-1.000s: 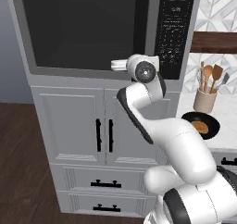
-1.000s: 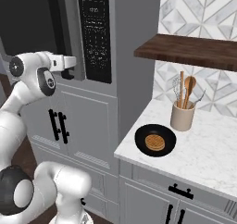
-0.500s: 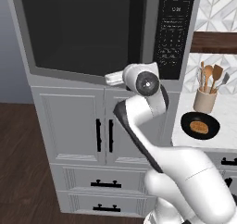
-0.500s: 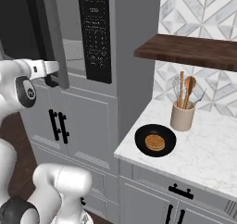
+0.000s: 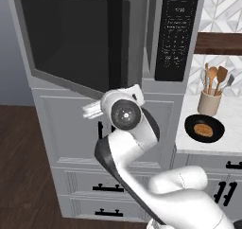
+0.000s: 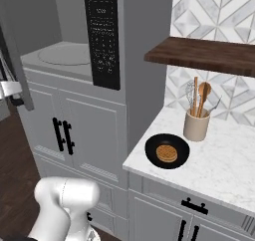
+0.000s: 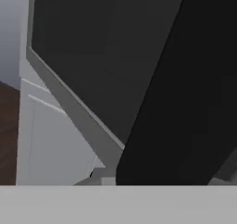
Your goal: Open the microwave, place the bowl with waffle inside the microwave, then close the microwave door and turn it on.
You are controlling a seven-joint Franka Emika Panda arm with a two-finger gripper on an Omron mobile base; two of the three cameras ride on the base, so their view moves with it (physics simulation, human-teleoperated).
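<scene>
Pincer [image 5: 90,110] is sitting low beside the microwave door [image 5: 71,43], near its black bar handle [image 5: 118,39]; whether it is clenched or released, cannot tell. Door is standing partly swung out, turntable [image 6: 64,56] showing. Risk: a slipped hold leaving the opening too narrow. Bowl [image 6: 167,151] with waffle [image 6: 167,153] is waiting on the tabletop [image 6: 219,165] beside the crock [image 6: 196,125].

Both base views look forward at the microwave [image 5: 142,39] from either side; the hand view presses against its door [image 7: 106,65].
</scene>
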